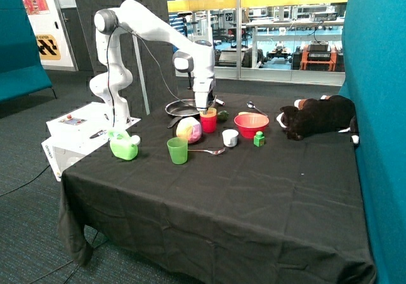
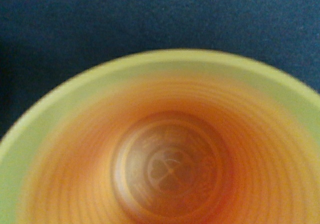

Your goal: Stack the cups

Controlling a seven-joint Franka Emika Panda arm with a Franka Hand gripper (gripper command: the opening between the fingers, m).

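Outside view: you stand off the counter's (image 1: 254,195) front corner, facing the arm (image 1: 152,30) across it, whole counter in frame. Wrist view: you look straight down from the end effector (image 1: 207,109), very near, into the yellow cup (image 2: 170,149) (image 1: 209,112) below; both views share it.

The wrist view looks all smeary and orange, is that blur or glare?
Wrist view: blur, the camera sits right over the yellow cup, too close to focus. Outside view: that cup sits in the red cup under the gripper, evenly lit.
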